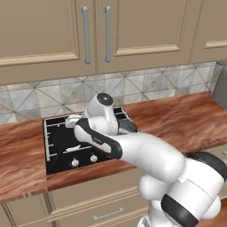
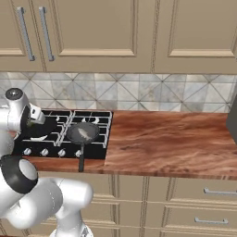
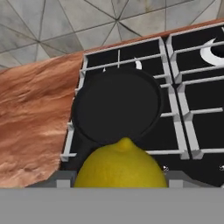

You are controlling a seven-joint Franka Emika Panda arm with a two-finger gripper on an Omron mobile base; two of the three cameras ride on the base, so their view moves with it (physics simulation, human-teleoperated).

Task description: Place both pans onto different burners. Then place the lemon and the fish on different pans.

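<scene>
End effector (image 3: 120, 186): we are gripping the lemon (image 3: 120, 164) above the black pan (image 3: 117, 105), with the fish (image 2: 84, 133) already lying in the grey pan (image 2: 83, 133).

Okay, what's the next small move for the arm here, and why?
Probably carry the lemon forward over the black pan and lower it. The pincer holds the lemon at the pan's near edge, the pan sits empty on a burner, and the grey pan looks to hold the fish.

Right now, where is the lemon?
In the hand view the lemon sits low in the middle, between the gripper tips, just short of the black pan on the hob's left burner.
</scene>
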